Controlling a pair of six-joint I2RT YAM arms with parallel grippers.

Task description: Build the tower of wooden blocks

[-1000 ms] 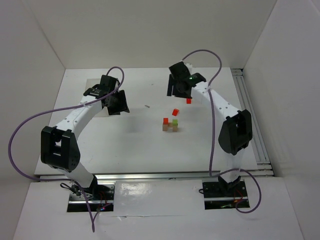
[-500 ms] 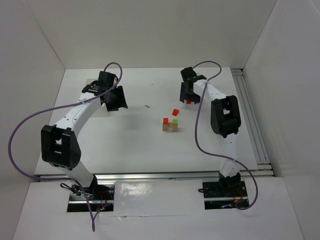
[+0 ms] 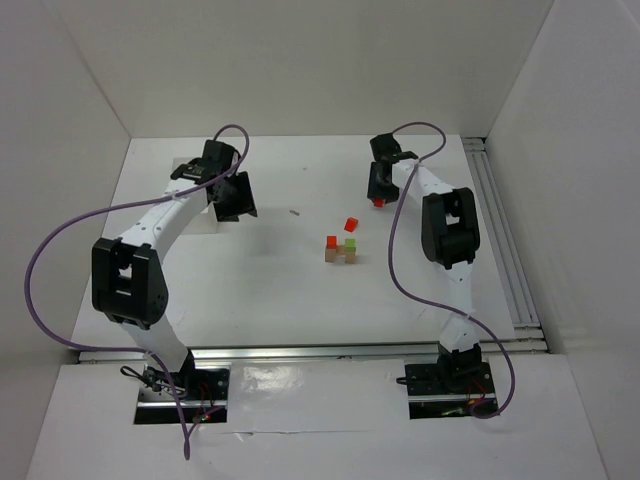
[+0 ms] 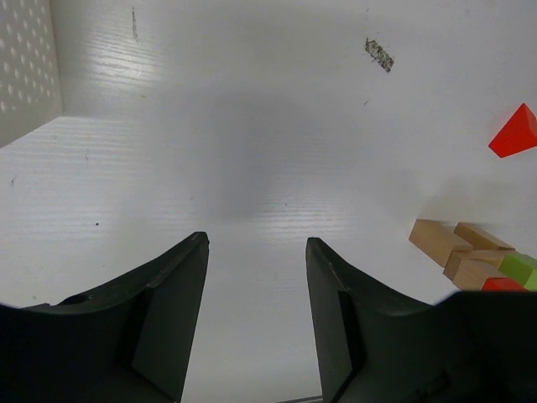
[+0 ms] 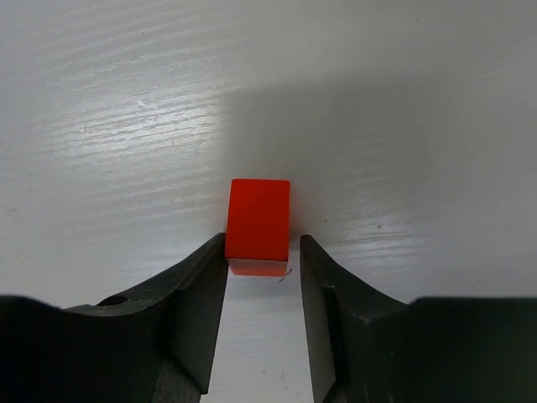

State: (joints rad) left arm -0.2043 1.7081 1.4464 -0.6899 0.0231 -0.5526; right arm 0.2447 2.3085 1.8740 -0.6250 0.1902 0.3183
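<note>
1 red block (image 5: 258, 220) lies within the released right end effector (image 5: 262, 245) (left (image 4: 256, 240): released).

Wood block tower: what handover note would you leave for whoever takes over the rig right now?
Left gripper: jaws open, empty, over the table.
Right gripper: jaws open, straddling a red block on the table, not yet clamped.
Done: small stack of tan, red and green blocks mid-table.
To do: grip the red block, carry it to the stack; another red piece lies loose beside the stack.
</note>
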